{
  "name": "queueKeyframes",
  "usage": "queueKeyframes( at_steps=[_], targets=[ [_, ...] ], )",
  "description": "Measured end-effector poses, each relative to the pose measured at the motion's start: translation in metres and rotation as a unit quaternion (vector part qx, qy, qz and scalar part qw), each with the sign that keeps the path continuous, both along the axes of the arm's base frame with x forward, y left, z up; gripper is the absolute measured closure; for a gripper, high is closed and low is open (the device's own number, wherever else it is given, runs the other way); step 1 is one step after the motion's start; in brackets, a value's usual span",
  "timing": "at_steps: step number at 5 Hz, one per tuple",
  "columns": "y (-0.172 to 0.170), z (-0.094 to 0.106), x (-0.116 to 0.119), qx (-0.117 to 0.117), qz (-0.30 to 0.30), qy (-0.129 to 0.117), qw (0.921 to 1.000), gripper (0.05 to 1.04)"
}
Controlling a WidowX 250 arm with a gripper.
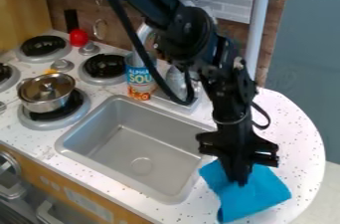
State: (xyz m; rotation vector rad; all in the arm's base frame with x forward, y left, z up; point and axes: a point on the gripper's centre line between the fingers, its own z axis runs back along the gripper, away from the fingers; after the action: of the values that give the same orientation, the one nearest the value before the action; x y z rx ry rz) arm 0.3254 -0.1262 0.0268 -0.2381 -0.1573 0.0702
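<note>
We judge contact is the step in hand: the gripper [238,180] meets the blue cloth [258,201] on the counter [297,136] beside the sink [118,144]. We can't tell if it's spread or pinching; lifting needs firmly caught fabric.

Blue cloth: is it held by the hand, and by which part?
It cannot be told; the hand is at the blue cloth, near its middle.

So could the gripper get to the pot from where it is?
Probably yes: the gripper is at the cloth, across the sink from the pot, and nothing tall seems to stand between them, though I can't tell its full reach.
</note>
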Motion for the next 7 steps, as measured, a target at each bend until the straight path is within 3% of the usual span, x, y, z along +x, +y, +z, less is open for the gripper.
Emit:
queueKeyframes(
  at_steps=[1,2,3,5,6,7],
  targets=[
    [0.018,-0.008,-0.005,-0.004,0.084,0.023,0.9962,1.006],
    [0.034,-0.001,-0.014,-0.031,0.157,0.036,0.9866,0.978],
    [0.048,-0.01,-0.025,-0.041,0.185,0.054,0.9804,0.757],
    [0.066,-0.008,-0.031,-0.023,0.151,0.032,0.9878,0.185],
    [0.072,-0.006,-0.036,-0.002,0.122,0.039,0.9917,0.068],
    [0.077,-0.004,-0.039,0.047,0.06,0.039,0.9963,0.074]
  ],
)
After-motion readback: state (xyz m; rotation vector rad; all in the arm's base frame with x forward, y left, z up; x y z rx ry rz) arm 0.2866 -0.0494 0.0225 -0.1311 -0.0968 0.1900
